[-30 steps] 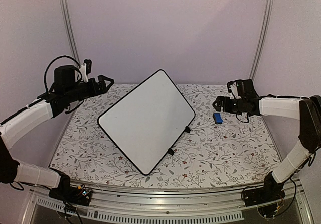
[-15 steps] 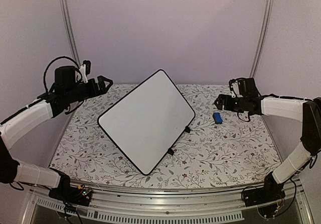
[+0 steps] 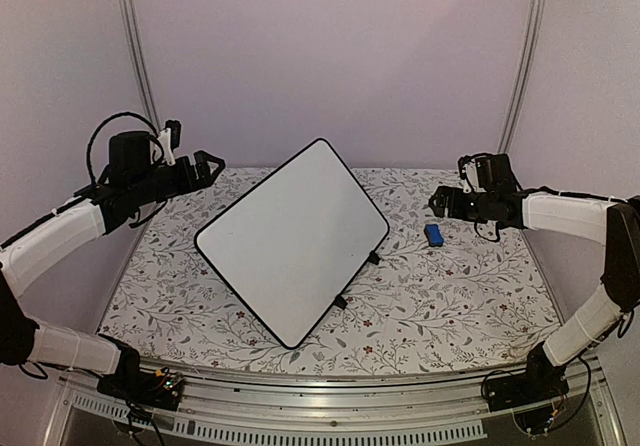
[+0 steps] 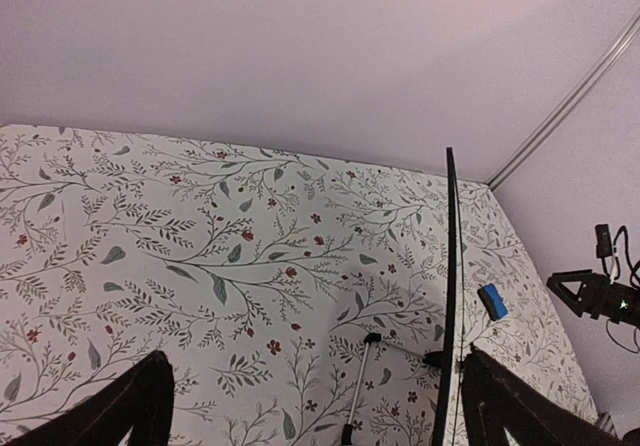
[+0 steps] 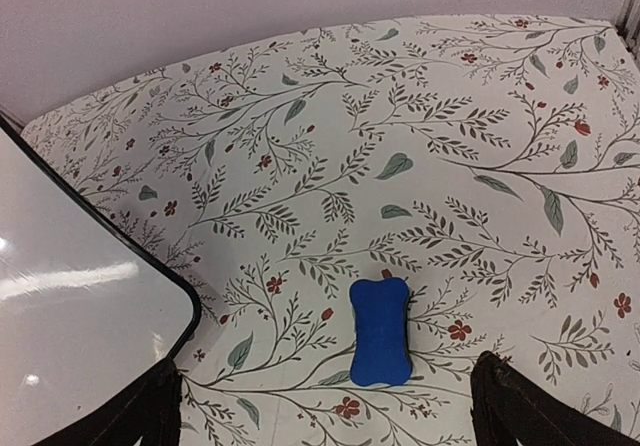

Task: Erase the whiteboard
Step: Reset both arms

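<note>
Right now L fingers (image 4: pixel 135 411) are spread wide w/ nothing btwn them, up in the air over the far-left part of the surface (image 3: pixel 450 306), pointing toward the middle. From the L wrist cam the whiteboard (image 3: pixel 295 241) shows edge-on as a thin dark line just inside the right-hand finger, not touching it. A slim metal prop (image 4: pixel 358 391) rests on the surface beside that edge.

R fingers (image 5: pixel 135 421) are also fully apart and gripping nothing, raised over the far-right part of the surface. The blue eraser (image 5: pixel 380 331) lies flat on the floral print below and btwn them, w/ no contact. A rounded corner of the whiteboard sits at the left of the R wrist view, near the eraser but apart from it.

Overhead, the whiteboard sits mid-surface, turned so it reads as a diamond, one corner toward the back wall (image 3: pixel 330 56) and one toward the arm bases. Its face is plain white w/ a thin black rim; two small black clip feet (image 3: pixel 373 258) are on its lower-right edge. It lies btwn the two arms, well apart from both.
</note>
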Robot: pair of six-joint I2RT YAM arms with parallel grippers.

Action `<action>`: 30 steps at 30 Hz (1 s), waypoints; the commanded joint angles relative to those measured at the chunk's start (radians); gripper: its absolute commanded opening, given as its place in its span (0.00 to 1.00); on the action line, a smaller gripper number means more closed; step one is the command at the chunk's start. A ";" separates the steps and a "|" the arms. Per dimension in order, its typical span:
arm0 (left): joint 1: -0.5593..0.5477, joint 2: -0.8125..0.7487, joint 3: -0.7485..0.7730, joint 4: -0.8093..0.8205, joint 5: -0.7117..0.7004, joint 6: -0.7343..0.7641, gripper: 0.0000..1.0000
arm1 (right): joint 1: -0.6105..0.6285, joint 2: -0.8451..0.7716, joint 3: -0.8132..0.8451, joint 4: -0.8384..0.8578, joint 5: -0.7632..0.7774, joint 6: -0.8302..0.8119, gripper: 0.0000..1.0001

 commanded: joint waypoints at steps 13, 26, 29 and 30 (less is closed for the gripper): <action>0.006 -0.014 0.011 0.031 0.027 0.022 1.00 | -0.003 -0.005 0.034 -0.011 -0.044 0.001 0.99; 0.005 -0.007 0.024 0.012 0.029 0.026 1.00 | -0.009 0.027 0.042 -0.042 -0.052 -0.004 0.99; 0.004 -0.002 0.025 0.012 0.037 0.023 1.00 | -0.008 0.020 0.036 -0.043 -0.057 0.001 0.99; 0.003 -0.001 0.025 0.012 0.037 0.023 1.00 | -0.010 0.019 0.035 -0.045 -0.059 0.003 0.99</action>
